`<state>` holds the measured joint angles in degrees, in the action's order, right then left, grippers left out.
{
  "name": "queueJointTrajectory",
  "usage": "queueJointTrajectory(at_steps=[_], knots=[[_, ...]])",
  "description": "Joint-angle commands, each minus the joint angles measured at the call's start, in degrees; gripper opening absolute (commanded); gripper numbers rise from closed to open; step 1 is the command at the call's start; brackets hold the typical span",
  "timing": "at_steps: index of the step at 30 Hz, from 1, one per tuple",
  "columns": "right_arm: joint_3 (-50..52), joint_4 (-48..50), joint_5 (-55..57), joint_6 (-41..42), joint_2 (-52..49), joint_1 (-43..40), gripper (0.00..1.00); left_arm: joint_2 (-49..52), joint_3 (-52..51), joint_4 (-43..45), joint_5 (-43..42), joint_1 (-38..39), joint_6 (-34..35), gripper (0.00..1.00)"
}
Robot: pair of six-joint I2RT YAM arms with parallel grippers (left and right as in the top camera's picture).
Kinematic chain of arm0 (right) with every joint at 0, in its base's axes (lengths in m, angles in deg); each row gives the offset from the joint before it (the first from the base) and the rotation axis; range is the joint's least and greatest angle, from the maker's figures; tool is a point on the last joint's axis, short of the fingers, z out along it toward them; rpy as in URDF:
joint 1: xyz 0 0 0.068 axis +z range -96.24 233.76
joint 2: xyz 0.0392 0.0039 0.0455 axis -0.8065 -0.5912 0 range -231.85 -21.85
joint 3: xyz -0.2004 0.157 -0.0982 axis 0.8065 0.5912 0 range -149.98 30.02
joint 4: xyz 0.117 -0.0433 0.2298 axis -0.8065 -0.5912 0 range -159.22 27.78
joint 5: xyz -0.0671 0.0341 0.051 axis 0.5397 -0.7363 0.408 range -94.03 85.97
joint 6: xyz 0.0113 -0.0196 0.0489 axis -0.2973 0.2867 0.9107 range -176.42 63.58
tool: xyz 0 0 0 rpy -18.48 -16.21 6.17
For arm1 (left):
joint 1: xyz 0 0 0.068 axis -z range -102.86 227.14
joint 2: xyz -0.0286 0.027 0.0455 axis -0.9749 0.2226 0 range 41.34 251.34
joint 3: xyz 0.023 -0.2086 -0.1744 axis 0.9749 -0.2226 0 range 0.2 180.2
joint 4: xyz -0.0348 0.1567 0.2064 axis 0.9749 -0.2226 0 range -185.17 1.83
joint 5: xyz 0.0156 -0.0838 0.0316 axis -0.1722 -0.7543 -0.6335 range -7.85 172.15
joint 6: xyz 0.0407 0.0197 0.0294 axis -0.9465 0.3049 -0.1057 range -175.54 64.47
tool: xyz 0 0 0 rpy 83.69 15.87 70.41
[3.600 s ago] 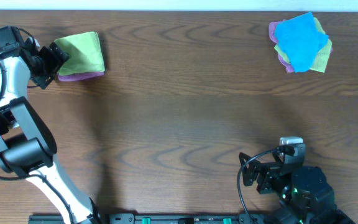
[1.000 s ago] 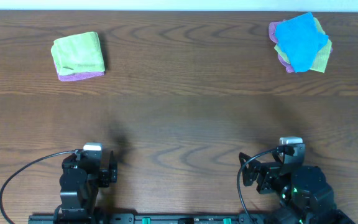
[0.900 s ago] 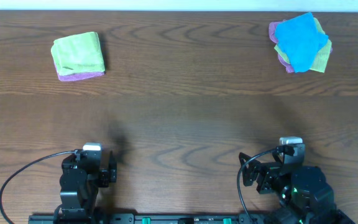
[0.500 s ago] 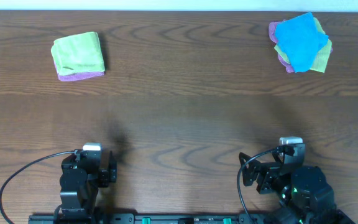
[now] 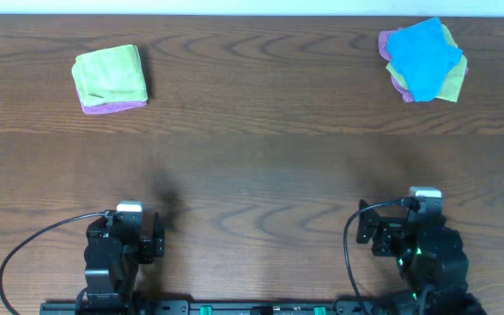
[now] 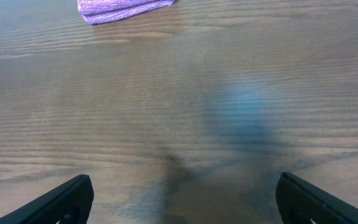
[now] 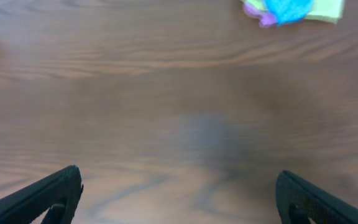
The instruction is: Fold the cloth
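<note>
Cloth stock: green cloth lies folded on a purple cloth, far left; blue cloth tops a loose pile, far right. Advice: pinch one blue corner only, drag to centre, flatten. Nearside, left gripper is parked and right gripper moving, both spread wide, empty.

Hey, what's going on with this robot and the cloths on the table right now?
Nothing is being handled at the moment. Both arms are at the near edge of the table, the left gripper and right gripper open and empty. A folded stack, green over purple, lies far left. A loose pile topped by a blue cloth lies far right, not yet folded.
</note>
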<state>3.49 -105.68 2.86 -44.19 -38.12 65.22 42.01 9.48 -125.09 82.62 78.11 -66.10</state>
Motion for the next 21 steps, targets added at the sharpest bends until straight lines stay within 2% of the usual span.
queueJointTrajectory(at_steps=[1,9,21], knots=[[4.68,2.54,-3.65,-12.44,3.89,-4.87,0.99,-0.42,-0.37,-0.37,1.4,0.17,-0.61,0.95],[13.57,3.28,-6.16,-13.62,13.75,-12.44,0.99,-0.42,-0.37,-0.37,1.4,0.17,-0.59,0.95],[17.44,2.43,-6.47,-13.62,16.0,-14.82,0.99,-0.42,-0.37,-0.37,1.4,0.17,-0.61,0.95]])
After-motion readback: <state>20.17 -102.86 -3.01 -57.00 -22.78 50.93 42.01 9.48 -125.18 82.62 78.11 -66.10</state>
